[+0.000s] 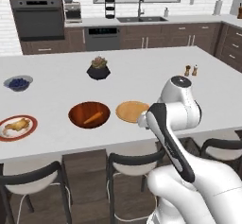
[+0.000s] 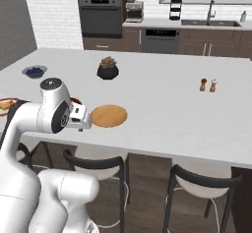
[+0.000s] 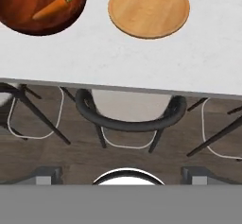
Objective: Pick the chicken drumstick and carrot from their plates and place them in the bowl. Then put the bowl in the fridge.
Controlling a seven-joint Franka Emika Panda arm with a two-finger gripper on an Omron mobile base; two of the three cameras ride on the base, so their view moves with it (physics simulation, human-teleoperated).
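Carrot (image 1: 93,118) sits in the bowl (image 1: 75,110), drumstick (image 1: 15,125) on its red-rimmed plate (image 1: 29,129). Pincer (image 3: 121,176) spread wide, holding nothing, above a stool (image 3: 130,114) beside the surface (image 3: 142,62)

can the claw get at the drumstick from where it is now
Probably yes. The drumstick lies uncovered on the red-rimmed plate with nothing above it, left of the bowl. The open claw hangs off the counter edge, so it needs a leftward swing.

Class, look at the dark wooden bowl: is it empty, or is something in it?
Not empty. The carrot lies inside the bowl; the tan wooden plate beside it is bare.
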